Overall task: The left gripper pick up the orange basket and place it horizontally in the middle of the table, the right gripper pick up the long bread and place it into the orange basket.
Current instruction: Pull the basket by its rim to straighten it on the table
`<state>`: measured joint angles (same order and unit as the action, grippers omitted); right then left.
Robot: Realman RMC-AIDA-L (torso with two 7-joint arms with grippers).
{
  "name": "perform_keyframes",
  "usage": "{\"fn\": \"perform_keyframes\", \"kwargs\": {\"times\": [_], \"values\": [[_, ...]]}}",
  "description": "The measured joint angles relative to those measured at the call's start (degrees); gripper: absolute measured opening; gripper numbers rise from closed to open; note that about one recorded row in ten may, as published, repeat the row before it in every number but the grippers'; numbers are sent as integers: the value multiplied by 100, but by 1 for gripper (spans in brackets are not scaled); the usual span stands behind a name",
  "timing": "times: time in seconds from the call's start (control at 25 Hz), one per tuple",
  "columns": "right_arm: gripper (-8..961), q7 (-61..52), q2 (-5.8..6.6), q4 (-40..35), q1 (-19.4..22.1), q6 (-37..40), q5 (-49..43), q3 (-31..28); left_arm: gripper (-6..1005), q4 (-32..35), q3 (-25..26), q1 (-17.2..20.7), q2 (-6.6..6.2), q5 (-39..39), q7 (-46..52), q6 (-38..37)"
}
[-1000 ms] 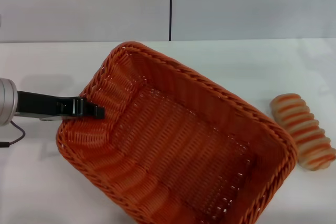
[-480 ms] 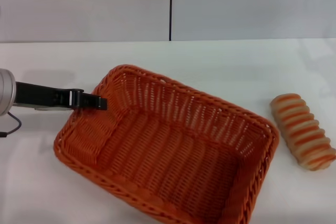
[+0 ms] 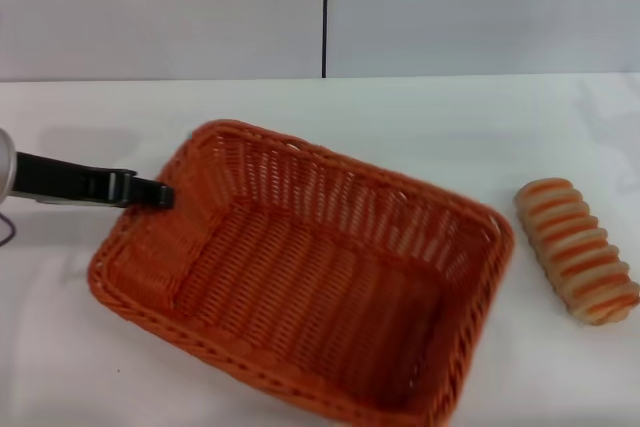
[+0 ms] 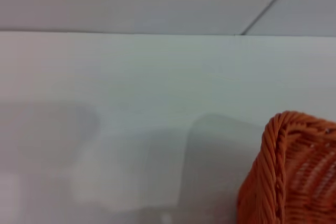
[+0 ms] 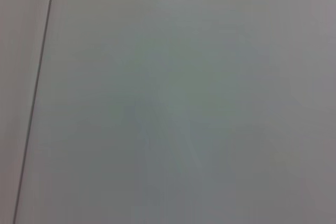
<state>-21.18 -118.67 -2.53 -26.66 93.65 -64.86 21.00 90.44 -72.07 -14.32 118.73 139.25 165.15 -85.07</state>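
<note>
The orange basket [image 3: 352,170] lies flat and open-side up on the white table [image 3: 450,117], slanting from upper left to lower right across the middle. My left gripper [image 3: 160,193] reaches in from the left on its black arm, its tip over the basket's left rim. One corner of the basket [image 4: 294,171] shows in the left wrist view. The long bread [image 3: 577,249], tan with orange-brown stripes, lies on the table to the right of the basket, a short gap away. The right gripper is out of view.
A pale wall with a dark vertical seam [image 3: 325,12] stands behind the table's far edge. Bare tabletop stretches behind the basket and at the left under my left arm. The right wrist view holds only a plain pale surface with a dark line [image 5: 34,103].
The basket came down from a steep tilt to lie flat and shifted a little left. My left gripper drew back leftward, its tip still over the rim.
</note>
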Motion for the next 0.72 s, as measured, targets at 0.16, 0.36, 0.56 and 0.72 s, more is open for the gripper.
{"fn": "perform_keyframes", "kwargs": {"times": [0.16,0.36,0.56,0.72], "values": [[638,0,4,-2,3,15,0,0,575,146,37,30,4,225,0,-1],[638,0,13,-8,-1,15,0,0,574,354,189,79,-2,230,0,-45],[638,0,10,-10,-20,15,0,0,574,585,406,94,-12,233,0,-234],[638,0,6,-11,-35,15,-1,0,574,670,499,96,-14,294,0,-334]]}}
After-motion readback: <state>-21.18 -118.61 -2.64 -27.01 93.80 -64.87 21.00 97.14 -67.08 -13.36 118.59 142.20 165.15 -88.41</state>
